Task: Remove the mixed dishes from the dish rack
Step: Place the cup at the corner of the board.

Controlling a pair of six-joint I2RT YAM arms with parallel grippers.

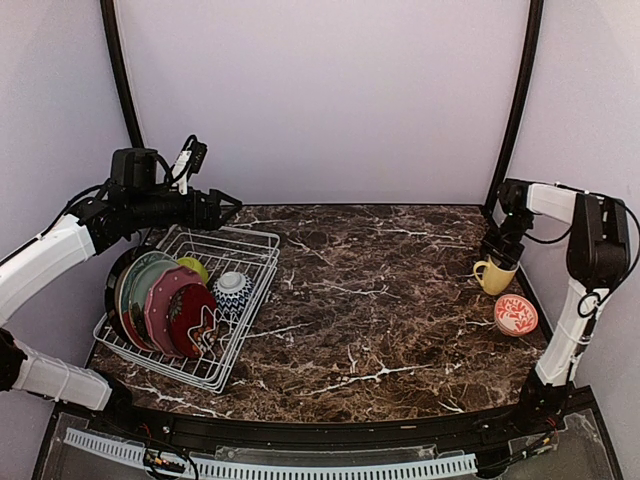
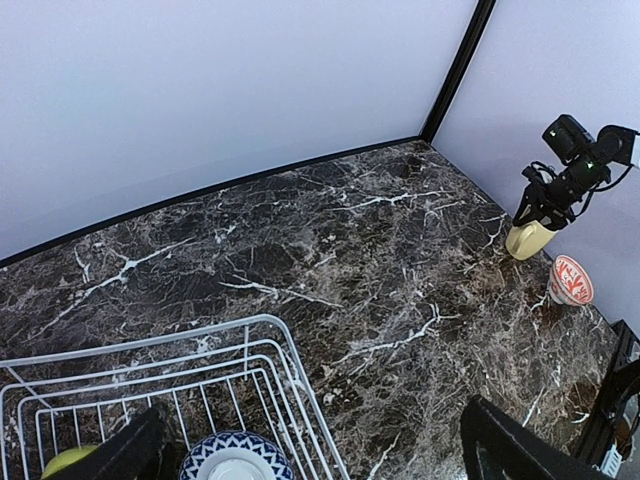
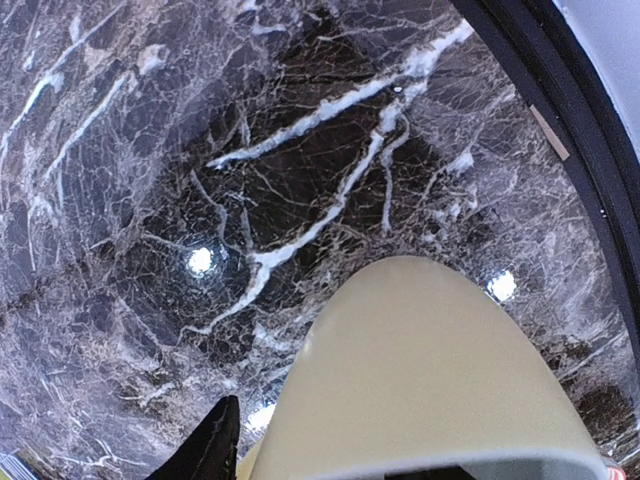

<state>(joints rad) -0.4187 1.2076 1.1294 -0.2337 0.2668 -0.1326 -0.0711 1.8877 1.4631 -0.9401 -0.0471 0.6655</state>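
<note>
The white wire dish rack (image 1: 250, 240) stands at the left. It holds upright plates: pale green (image 1: 138, 282), red-teal (image 1: 163, 300) and dark red floral (image 1: 192, 322). A lime-green bowl (image 1: 193, 267) and a blue-white bowl (image 1: 232, 292) sit behind them. My left gripper (image 1: 225, 205) hovers open above the rack's far end (image 2: 270, 330), holding nothing. At the right, the pale yellow mug (image 1: 494, 276) stands on the table next to a red-white bowl (image 1: 515, 314). My right gripper (image 1: 500, 250) is down at the mug's rim, open. Its one visible finger (image 3: 205, 450) stands just off the wall.
The dark marble tabletop (image 1: 380, 300) stretches between the rack and the mug. Pale walls with black corner posts (image 1: 520, 100) close in the back and sides. The mug and the red-white bowl (image 2: 569, 280) stand near the right wall.
</note>
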